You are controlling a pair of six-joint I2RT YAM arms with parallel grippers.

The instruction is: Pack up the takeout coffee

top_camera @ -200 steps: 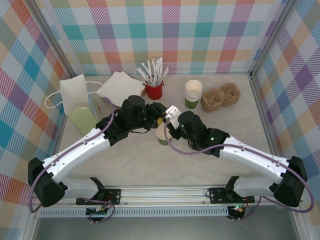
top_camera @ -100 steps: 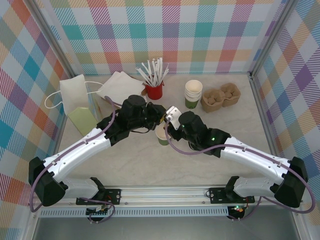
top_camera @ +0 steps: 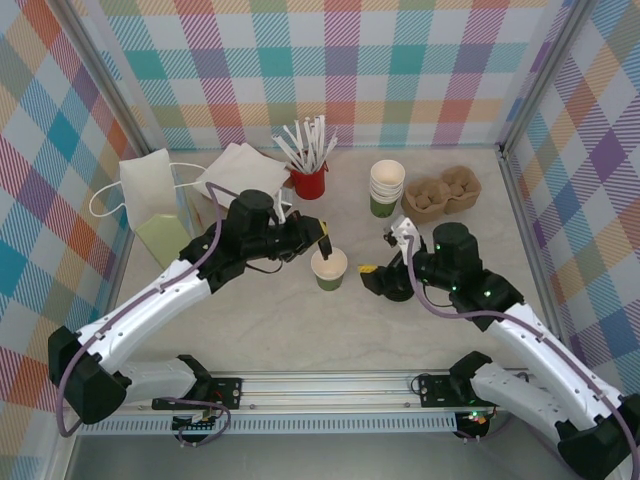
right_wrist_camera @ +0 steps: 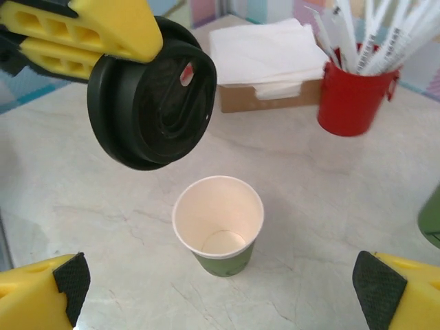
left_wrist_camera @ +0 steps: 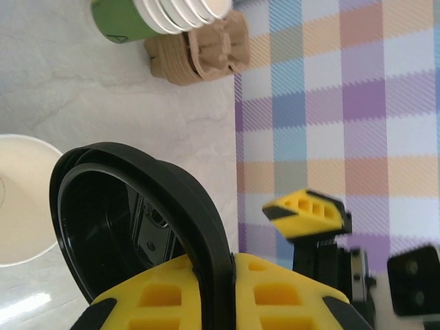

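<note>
Red straw pot [top_camera: 309, 184] beside napkins [top_camera: 236, 170]

In the overhead view the light is bright and even and comes from above. The pale table [top_camera: 300, 330] takes only soft, weak shadows under the arms, and the picture is sharp.

In the left wrist view the black lid [left_wrist_camera: 137, 227] is very close and a little soft. The left gripper's yellow fingers [left_wrist_camera: 295, 302] at the bottom edge are out of focus. I see a white glare patch in the lower left corner.

In the right wrist view the paper cup [right_wrist_camera: 218, 223] at centre is sharp. The right gripper's fingertips [right_wrist_camera: 34, 295] in the lower corners are blurred, and the red cup [right_wrist_camera: 354, 96] at upper right is slightly soft.
</note>
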